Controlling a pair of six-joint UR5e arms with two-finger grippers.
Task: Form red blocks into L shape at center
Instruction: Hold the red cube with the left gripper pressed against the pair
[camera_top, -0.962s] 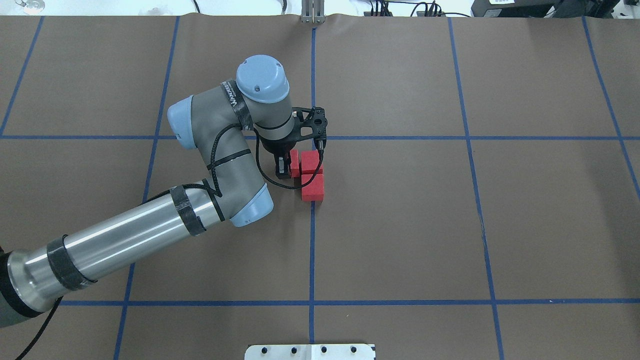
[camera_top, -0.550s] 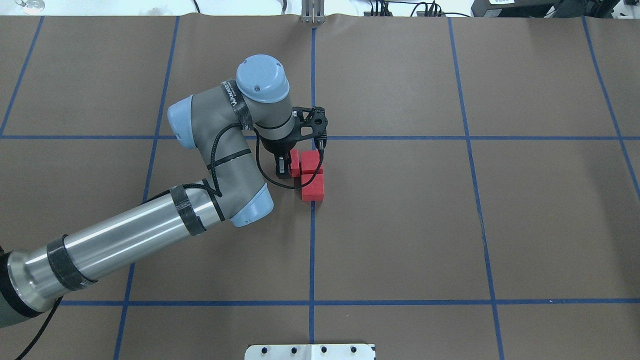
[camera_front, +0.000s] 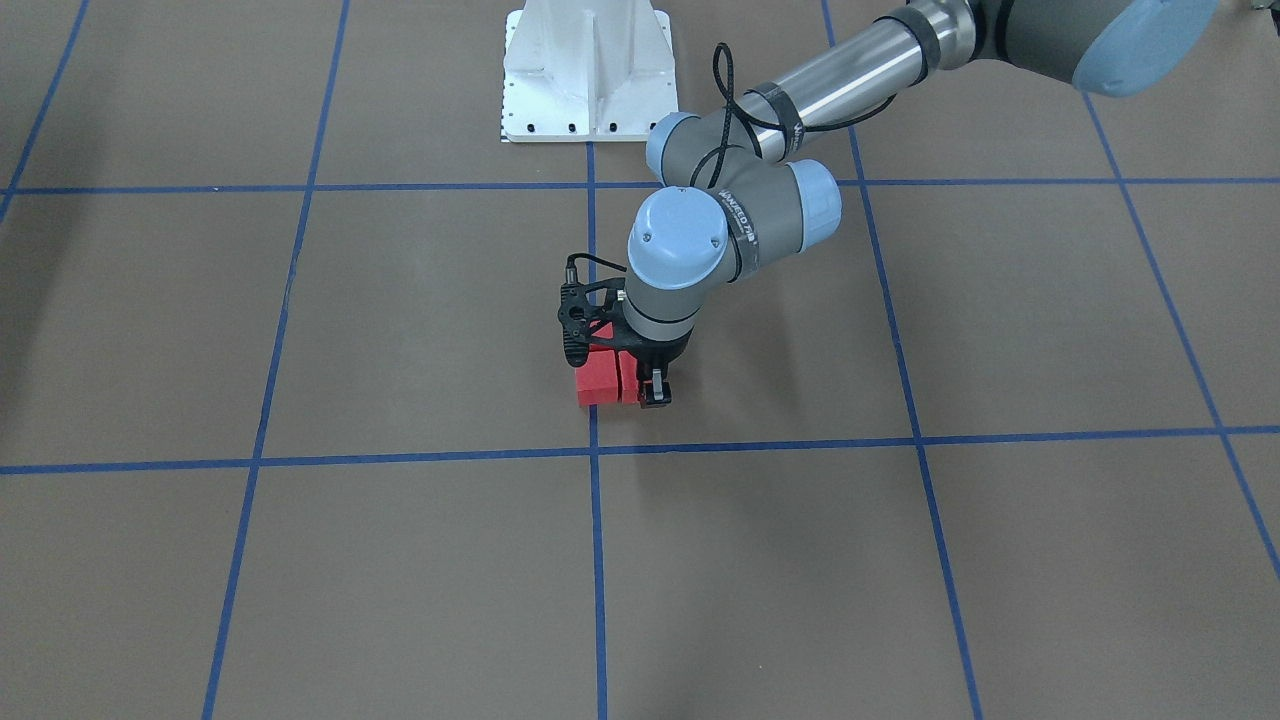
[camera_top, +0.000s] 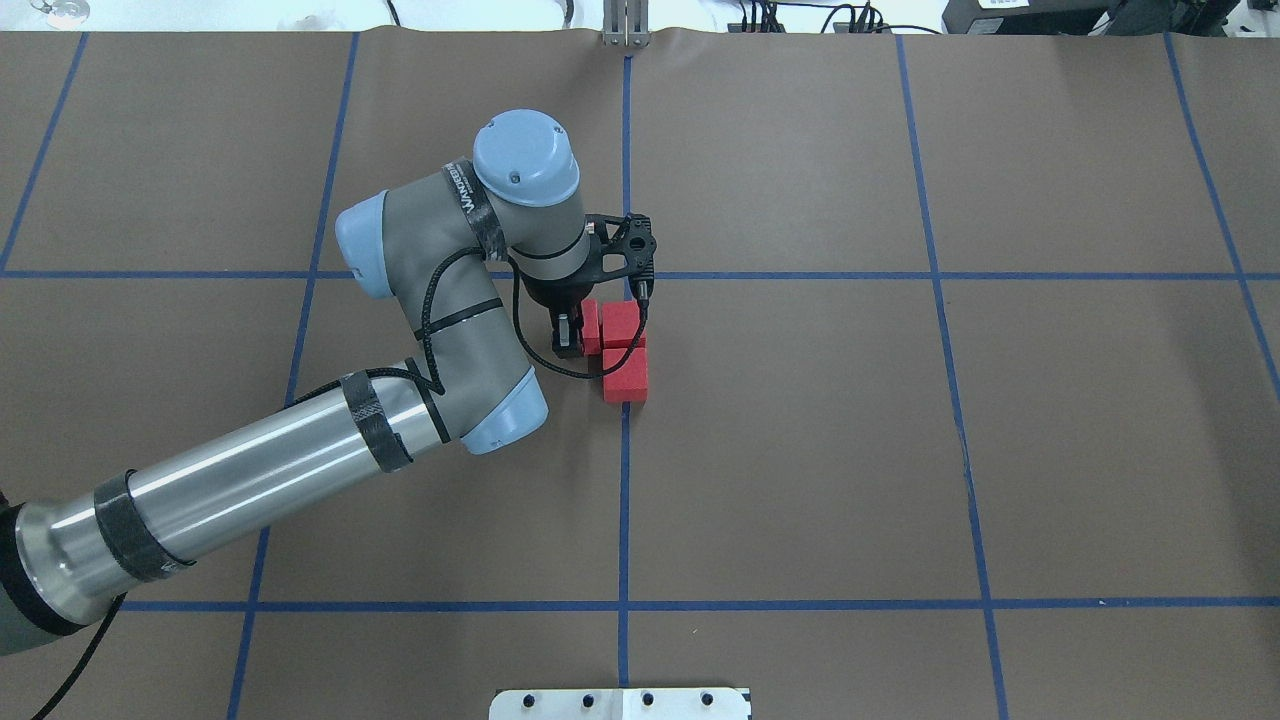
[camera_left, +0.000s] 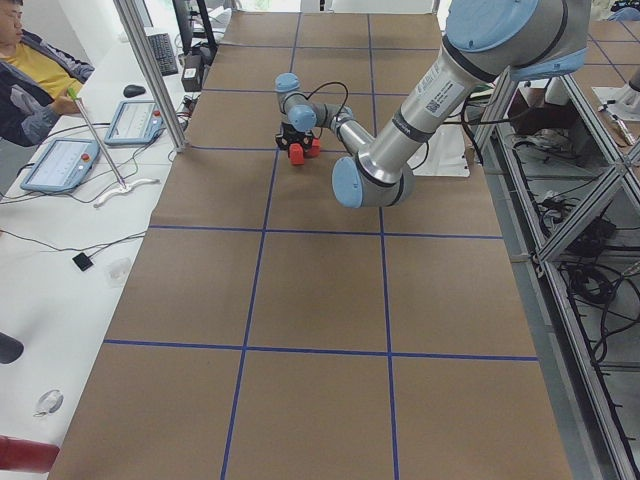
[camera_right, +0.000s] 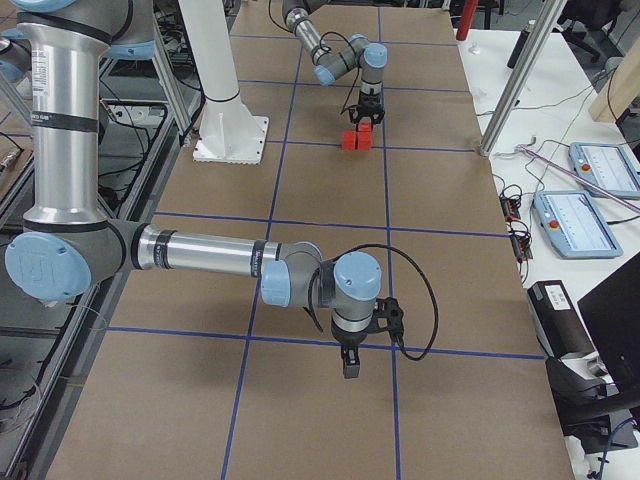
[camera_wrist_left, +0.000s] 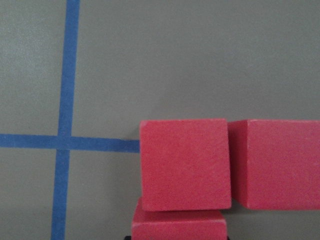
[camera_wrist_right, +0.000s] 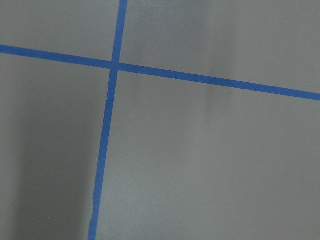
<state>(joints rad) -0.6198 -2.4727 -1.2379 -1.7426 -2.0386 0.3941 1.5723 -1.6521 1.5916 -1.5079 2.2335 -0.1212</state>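
Three red blocks lie together in an L on the brown center surface, by the crossing of the blue tape lines (camera_top: 627, 275). The corner block (camera_top: 622, 322) (camera_wrist_left: 185, 165) sits on the line. A second block (camera_top: 626, 375) (camera_wrist_left: 275, 165) touches its near side. The third block (camera_top: 591, 322) (camera_wrist_left: 177, 227) touches its left side and rests on the table. My left gripper (camera_top: 578, 335) (camera_front: 642, 392) stands straight down over this third block and looks shut on it. My right gripper (camera_right: 348, 365) hangs far off over the table's right end. I cannot tell whether it is open or shut.
The robot's white base plate (camera_front: 590, 70) (camera_top: 620, 703) stands at the near middle edge. The left arm's wrist (camera_top: 495, 410) hangs low beside the blocks. An operator (camera_left: 30, 60) and tablets (camera_left: 60, 165) are beyond the far edge.
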